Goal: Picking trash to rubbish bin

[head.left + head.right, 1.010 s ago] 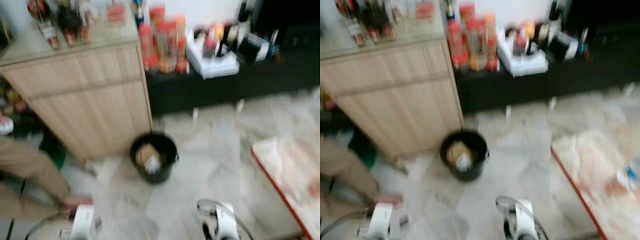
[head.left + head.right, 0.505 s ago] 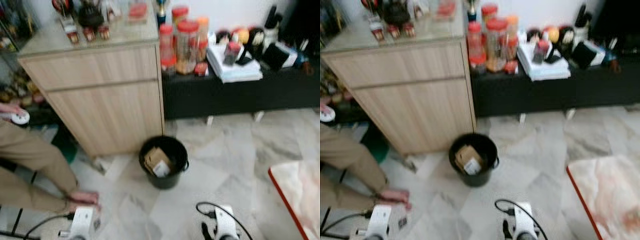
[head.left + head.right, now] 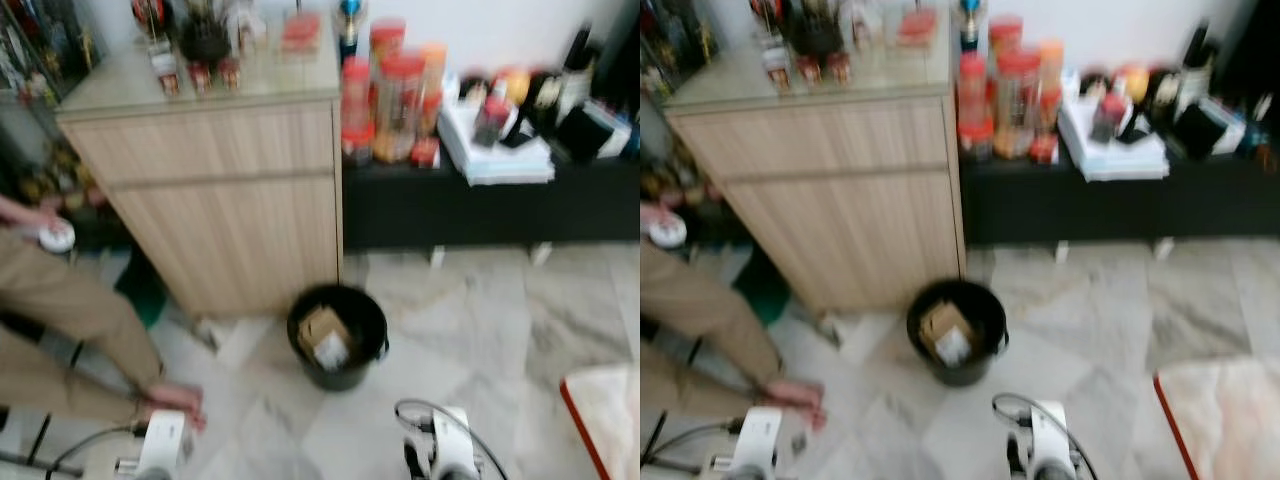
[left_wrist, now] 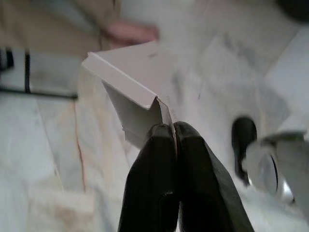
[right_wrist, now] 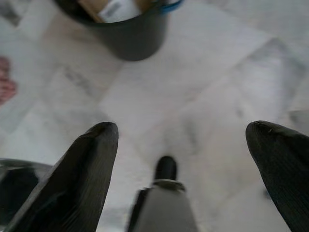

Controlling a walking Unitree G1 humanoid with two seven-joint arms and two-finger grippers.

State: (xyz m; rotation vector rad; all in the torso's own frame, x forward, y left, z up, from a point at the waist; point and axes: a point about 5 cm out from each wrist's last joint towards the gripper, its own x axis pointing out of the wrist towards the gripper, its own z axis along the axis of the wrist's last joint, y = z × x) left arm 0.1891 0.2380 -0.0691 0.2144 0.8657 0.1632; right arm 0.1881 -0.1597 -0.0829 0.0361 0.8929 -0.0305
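Observation:
A black rubbish bin [image 3: 337, 336] stands on the marble floor at the foot of a wooden cabinet, with a cardboard box and white scraps inside it. In the left wrist view my left gripper [image 4: 174, 129] is shut on a white folded piece of cardboard [image 4: 133, 96], held above the floor. My right gripper [image 5: 186, 140] is open with nothing between its fingers, and the bin [image 5: 125, 26] lies just ahead of it. Both wrists show low in the eye views, the left wrist [image 3: 165, 445] and the right wrist [image 3: 440, 455].
A light wooden cabinet [image 3: 230, 190] with bottles on top stands behind the bin. A low black shelf [image 3: 480, 200] with jars and papers runs to the right. A person's leg [image 3: 70, 330] and bare foot [image 3: 175, 400] are at the left. A red-edged mat [image 3: 605, 420] lies front right.
The camera has swung left: the bin, cabinet and shelf have shifted right in the picture, and the red-edged mat has slid toward the right edge. The arms keep the same low place.

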